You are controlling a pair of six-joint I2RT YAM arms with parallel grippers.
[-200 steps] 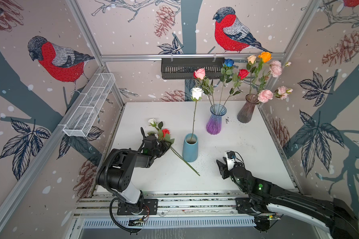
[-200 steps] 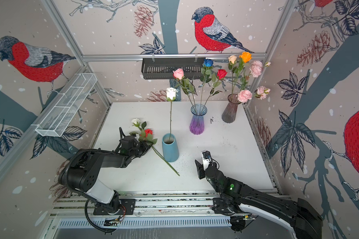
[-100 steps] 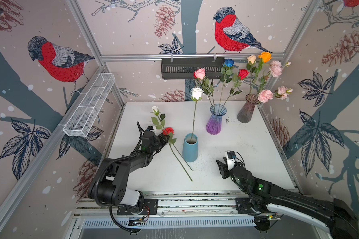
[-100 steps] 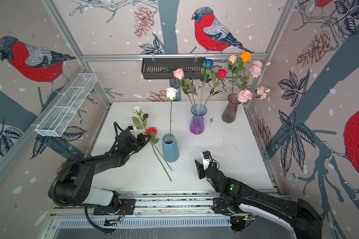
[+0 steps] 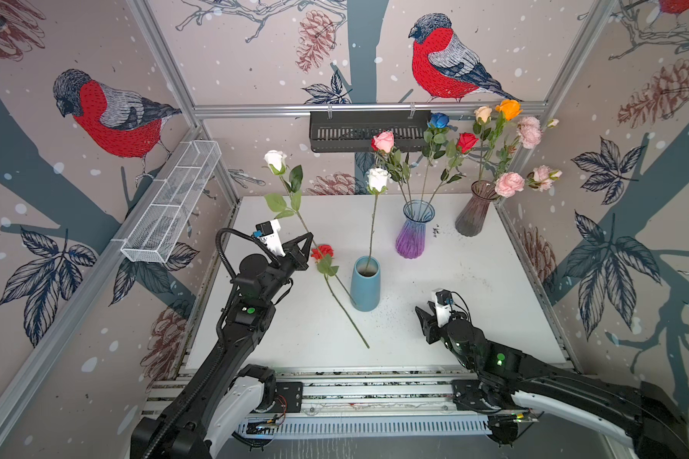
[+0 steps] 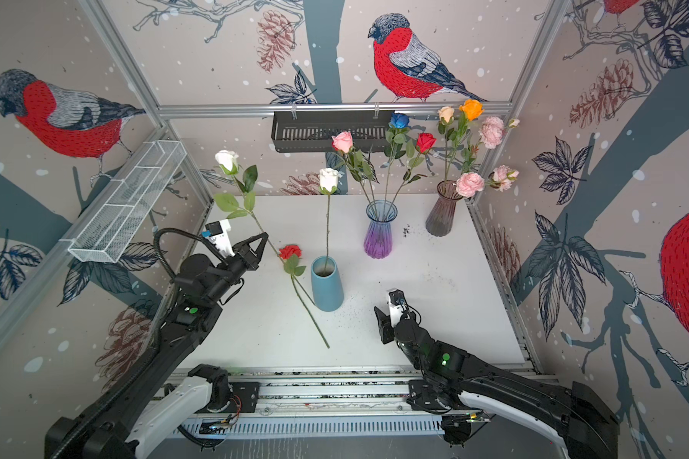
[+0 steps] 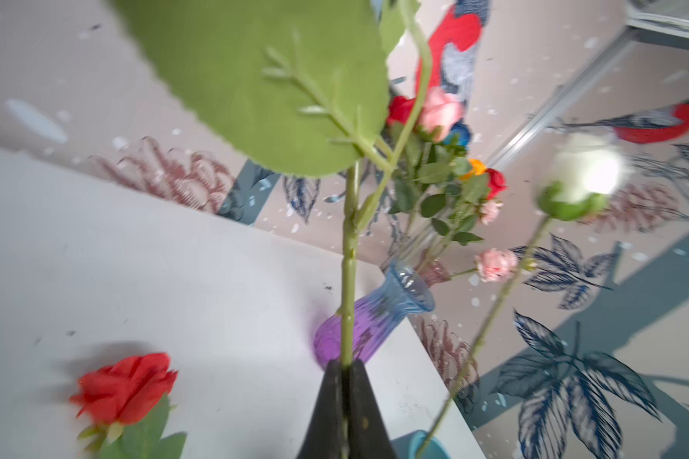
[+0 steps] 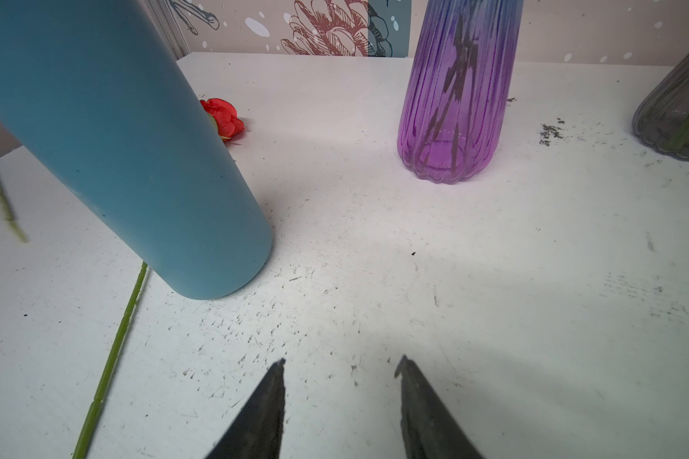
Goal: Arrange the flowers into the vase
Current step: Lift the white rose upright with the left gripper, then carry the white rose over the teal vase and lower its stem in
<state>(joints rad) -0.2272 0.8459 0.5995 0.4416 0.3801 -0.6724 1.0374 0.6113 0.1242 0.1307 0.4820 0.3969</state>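
My left gripper [image 5: 307, 239] [image 7: 345, 363] is shut on the green stem of a white rose [image 5: 275, 161] [image 6: 226, 160], held up off the table left of the blue vase [image 5: 364, 284] [image 8: 128, 159]. That vase holds one white rose [image 5: 378, 179]. A red rose [image 5: 322, 252] [image 7: 126, 387] lies on the white table [image 5: 474, 302], its stem running past the vase's base. The purple vase [image 5: 412, 234] holds pink, blue and red roses. The grey vase [image 5: 472, 214] holds cream, orange and pink flowers. My right gripper [image 5: 424, 314] [image 8: 343, 359] is open and empty, low over the table's front.
A white wire basket [image 5: 172, 206] hangs on the left wall and a black rack [image 5: 368, 131] on the back rail. Walls close in the table on three sides, and the arms' rail [image 5: 355, 393] runs along the front edge.
My left gripper has shut on the white rose's stem and raised it from the table, head swinging up and back. The red rose stays on the table. The right arm has not moved.
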